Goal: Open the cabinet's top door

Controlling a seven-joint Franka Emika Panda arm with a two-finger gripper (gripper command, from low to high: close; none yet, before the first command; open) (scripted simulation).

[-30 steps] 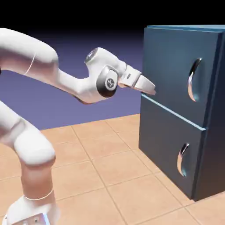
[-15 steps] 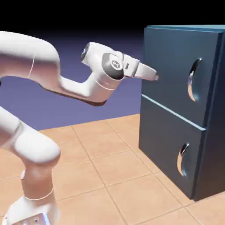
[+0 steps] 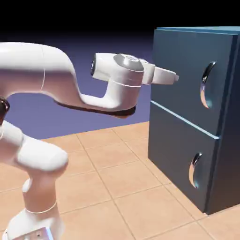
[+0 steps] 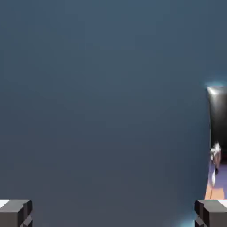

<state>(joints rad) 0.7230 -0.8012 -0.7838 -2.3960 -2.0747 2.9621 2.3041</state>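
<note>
The dark blue cabinet (image 3: 225, 140) stands at the exterior view's right. Its top door (image 3: 180, 58) is shut flat, and a curved chrome handle (image 3: 206, 85) sits near that door's right side. My gripper (image 3: 174, 78) points level at the top door's left part, close to its face and well left of the handle. In the hand view the top door (image 4: 102, 102) fills the picture, with the handle (image 4: 217, 119) at the right edge. Both grey fingertips (image 4: 15, 212) stand wide apart, so the gripper (image 4: 113, 213) is open with nothing between.
Below the top door lies the shorter lower panel (image 3: 176, 150) with its own chrome handle (image 3: 194, 170). The cabinet rests on a tan tiled surface (image 3: 117, 178). The white arm (image 3: 42, 79) arches in from the exterior view's left.
The hand has risen, levelled out and moved right, from the seam between the panels up to the top door's face. The jaws stayed open.
</note>
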